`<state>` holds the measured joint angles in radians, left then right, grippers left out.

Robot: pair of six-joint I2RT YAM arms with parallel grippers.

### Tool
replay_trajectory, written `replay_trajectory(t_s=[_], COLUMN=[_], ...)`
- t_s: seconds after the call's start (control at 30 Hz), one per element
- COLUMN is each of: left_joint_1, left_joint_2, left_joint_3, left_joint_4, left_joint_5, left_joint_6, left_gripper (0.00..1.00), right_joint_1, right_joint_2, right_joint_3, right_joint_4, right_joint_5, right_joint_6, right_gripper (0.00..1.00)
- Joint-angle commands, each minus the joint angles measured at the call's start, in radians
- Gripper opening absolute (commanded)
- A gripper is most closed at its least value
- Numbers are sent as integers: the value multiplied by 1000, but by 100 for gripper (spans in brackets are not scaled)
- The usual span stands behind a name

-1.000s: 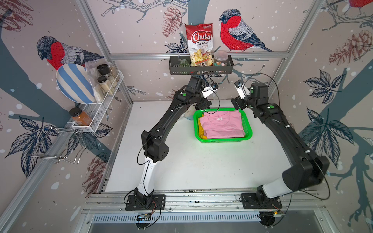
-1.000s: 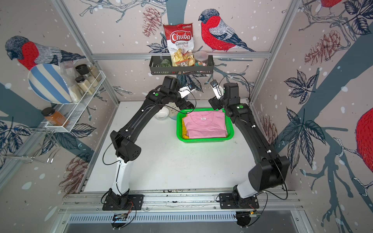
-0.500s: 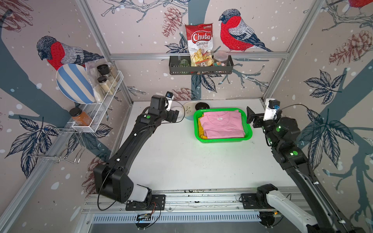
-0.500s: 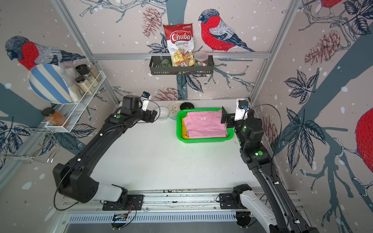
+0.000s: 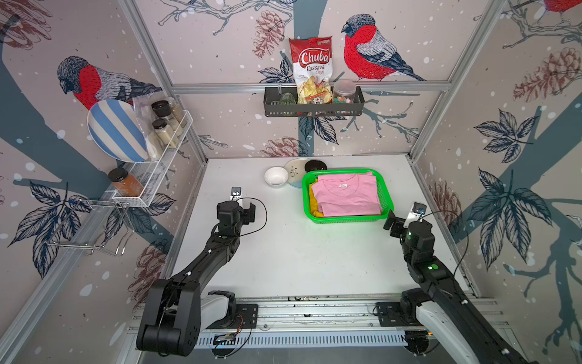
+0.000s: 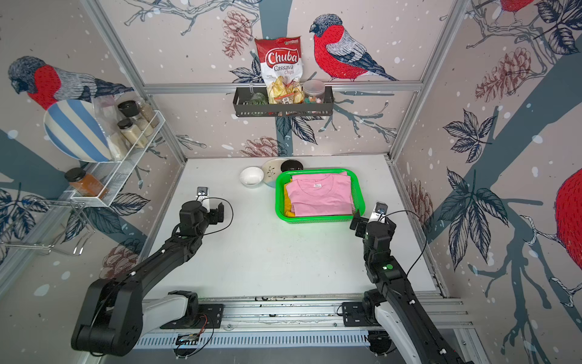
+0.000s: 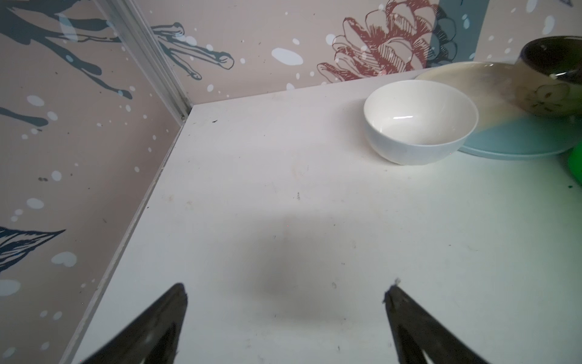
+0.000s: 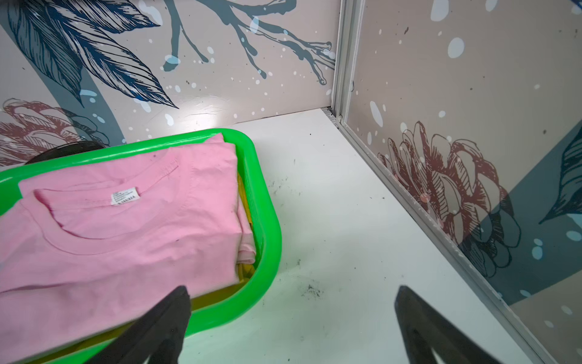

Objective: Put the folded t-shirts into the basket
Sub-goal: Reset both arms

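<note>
The packing looks finished; the green basket (image 5: 346, 218) sits on the tabletop (image 5: 299, 252) with the pink t-shirt (image 5: 346, 197) on top and a yellow t-shirt (image 5: 315, 205) edging out beneath; anything lower is hidden. The left end effector (image 7: 285, 286) and right end effector (image 8: 293, 288) both gape wide, holding nothing; likely only parking the arms remains. The white bowl (image 5: 276, 176) nearby is empty.

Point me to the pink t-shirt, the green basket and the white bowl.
pink t-shirt (image 5: 346, 200): in a top view, middle of the folded front.
green basket (image 8: 269, 227): right wrist view, bare side rim.
white bowl (image 7: 419, 123): left wrist view, inside of the bowl.
</note>
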<state>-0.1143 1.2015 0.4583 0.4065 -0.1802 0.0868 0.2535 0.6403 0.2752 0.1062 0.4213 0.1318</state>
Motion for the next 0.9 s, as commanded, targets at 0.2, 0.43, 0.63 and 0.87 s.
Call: replay_trajectory(t_s=[0.2, 0.43, 0.63, 0.87], left_joint_1=[5, 14, 48, 69], left_joint_2=[252, 348, 346, 348], left_joint_3=[-148, -133, -118, -88], left_joint_4=[541, 614, 575, 524], left_joint_5=[-12, -53, 62, 107], left_joint_6=[11, -10, -16, -29], left_gripper=[96, 97, 96, 96], right_joint_1=[-70, -161, -175, -194], right_joint_2=[223, 476, 750, 877], right_joint_3=[-164, -163, -54, 87], right_joint_4=[579, 881, 945, 807], right_joint_5=[-129, -252, -290, -149], right_joint_6=[-139, -120, -117, -37], right_gripper=[100, 100, 100, 100])
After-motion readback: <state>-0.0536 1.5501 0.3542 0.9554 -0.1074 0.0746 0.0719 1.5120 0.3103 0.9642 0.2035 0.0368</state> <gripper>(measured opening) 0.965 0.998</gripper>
